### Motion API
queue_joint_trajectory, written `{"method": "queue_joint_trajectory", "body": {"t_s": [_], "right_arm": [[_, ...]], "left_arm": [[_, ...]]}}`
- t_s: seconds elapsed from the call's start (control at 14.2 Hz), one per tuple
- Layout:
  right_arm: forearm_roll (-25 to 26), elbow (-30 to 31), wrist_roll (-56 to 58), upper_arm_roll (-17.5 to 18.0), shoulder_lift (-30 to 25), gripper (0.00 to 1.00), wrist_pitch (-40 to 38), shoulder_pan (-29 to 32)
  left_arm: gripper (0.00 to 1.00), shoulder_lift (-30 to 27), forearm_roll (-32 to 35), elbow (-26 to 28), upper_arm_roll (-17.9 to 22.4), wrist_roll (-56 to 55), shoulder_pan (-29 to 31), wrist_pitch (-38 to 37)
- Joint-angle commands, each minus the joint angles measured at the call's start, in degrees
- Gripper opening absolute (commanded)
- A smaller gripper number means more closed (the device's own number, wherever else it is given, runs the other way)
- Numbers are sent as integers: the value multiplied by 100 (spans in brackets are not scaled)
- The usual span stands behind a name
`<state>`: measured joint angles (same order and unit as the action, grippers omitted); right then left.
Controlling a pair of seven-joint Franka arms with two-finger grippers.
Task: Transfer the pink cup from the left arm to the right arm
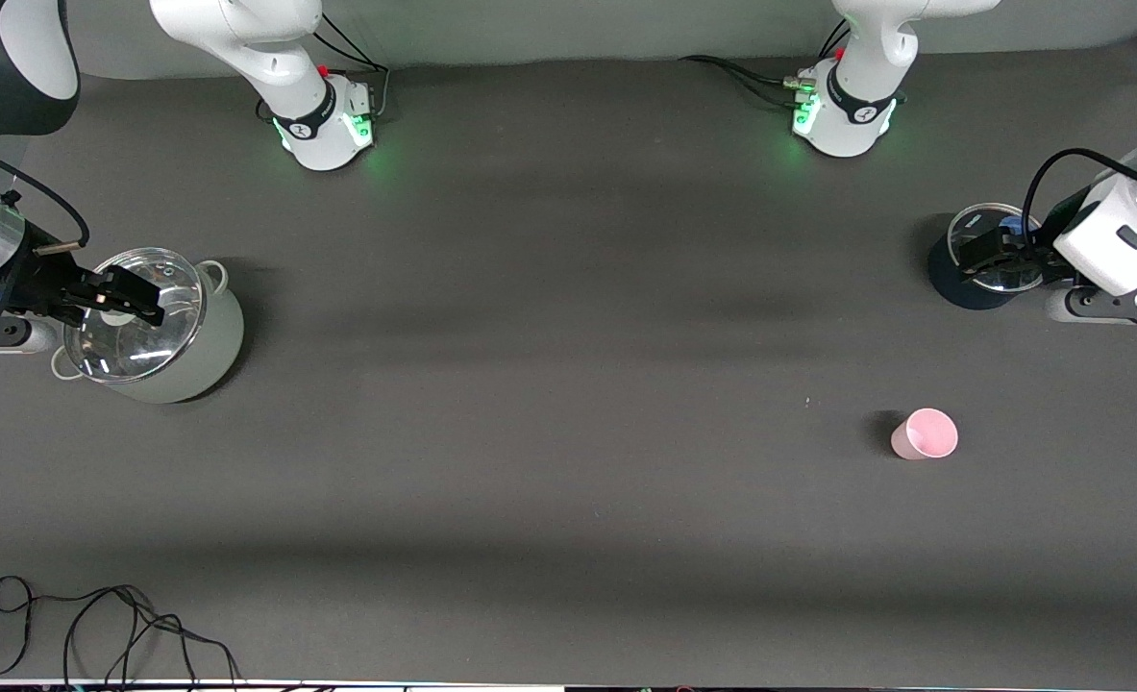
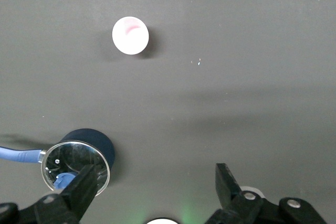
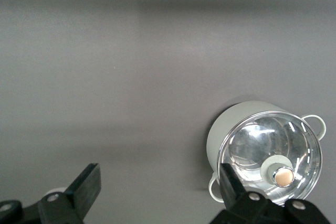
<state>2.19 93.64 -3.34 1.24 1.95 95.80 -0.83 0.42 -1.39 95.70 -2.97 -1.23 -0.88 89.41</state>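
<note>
While both arms hang up in the air, the pink cup (image 1: 925, 434) stands upright on the dark table (image 1: 549, 384), all by itself, with its open mouth facing up. It sits toward the left arm's end of the table, well apart from the left gripper (image 1: 986, 252) and nearer to the front camera than the dark pot (image 1: 972, 274) with a glass lid. The left gripper hovers over that dark pot, and its black fingers (image 2: 84, 184) are spread wide with nothing between them. In the left wrist view the cup (image 2: 130, 35) looks like a pale round circle, out past the fingertips. The right gripper (image 1: 131, 298) hovers over the glass lid of a pale green pot (image 1: 193, 360) at the right arm's end. Its fingers (image 3: 89, 182) are spread wide too and hold nothing. A black cable (image 1: 97, 625) lies curled on the table near the front camera.
</note>
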Motion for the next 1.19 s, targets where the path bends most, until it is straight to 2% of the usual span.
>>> {"method": "queue_joint_trajectory", "body": {"t_s": [0.0, 0.7, 0.91, 1.12], "right_arm": [[-122, 76, 79, -45, -90, 100, 53, -22], [-201, 50, 106, -71, -72, 100, 18, 31], [-201, 50, 106, -71, -72, 100, 18, 39], [-201, 50, 106, -80, -72, 100, 18, 39]], "left_arm": [[100, -68, -19, 2, 495, -80, -497, 33], [100, 11, -2, -43, 534, -27, -465, 42], [100, 151, 77, -252, 543, 463, -361, 33], [100, 406, 95, -595, 543, 1473, -132, 51]]}}
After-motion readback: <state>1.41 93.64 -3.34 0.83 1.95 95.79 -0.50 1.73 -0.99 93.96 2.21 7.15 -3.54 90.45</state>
